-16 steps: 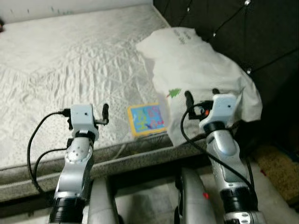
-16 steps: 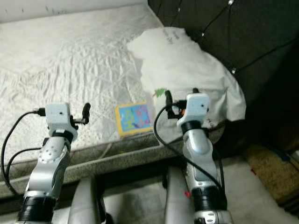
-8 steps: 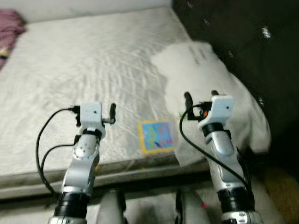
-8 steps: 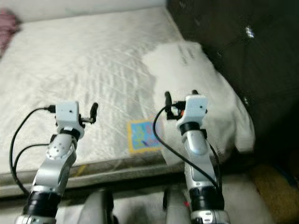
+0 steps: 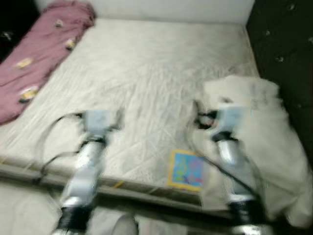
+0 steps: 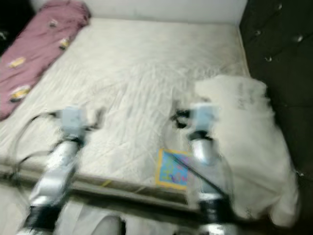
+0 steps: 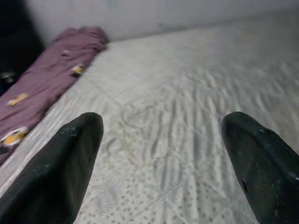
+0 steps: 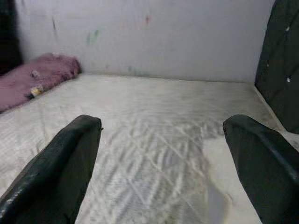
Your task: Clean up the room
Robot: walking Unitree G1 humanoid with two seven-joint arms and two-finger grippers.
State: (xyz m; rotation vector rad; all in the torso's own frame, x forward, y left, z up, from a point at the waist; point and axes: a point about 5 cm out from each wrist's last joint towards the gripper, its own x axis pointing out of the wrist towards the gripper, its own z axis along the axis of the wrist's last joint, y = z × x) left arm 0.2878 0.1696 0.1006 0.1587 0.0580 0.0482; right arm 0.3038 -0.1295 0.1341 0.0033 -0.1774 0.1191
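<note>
The eye views are blurred. A small colourful book (image 5: 187, 169) lies flat on the white mattress (image 5: 146, 63) near its front edge. A crumpled white pillow (image 5: 266, 132) lies just right of it, against the dark headboard. A maroon blanket (image 5: 44, 54) is bunched along the mattress's far left side. My left gripper (image 5: 105, 117) hovers over the front of the mattress, left of the book, and its fingers (image 7: 74, 154) stand wide apart with nothing between them. My right gripper (image 5: 215, 115) hovers above the pillow's left edge, likewise open (image 8: 163, 123).
A dark tufted headboard (image 5: 283, 44) rises on the right. A pale wall (image 8: 154, 32) runs behind the bed. The mattress's front edge (image 5: 122, 188) crosses just before my arms.
The whole picture has shifted and blurred, so the camera has swung left. The maroon blanket has come into view. Both arms have risen higher, grippers still open.
</note>
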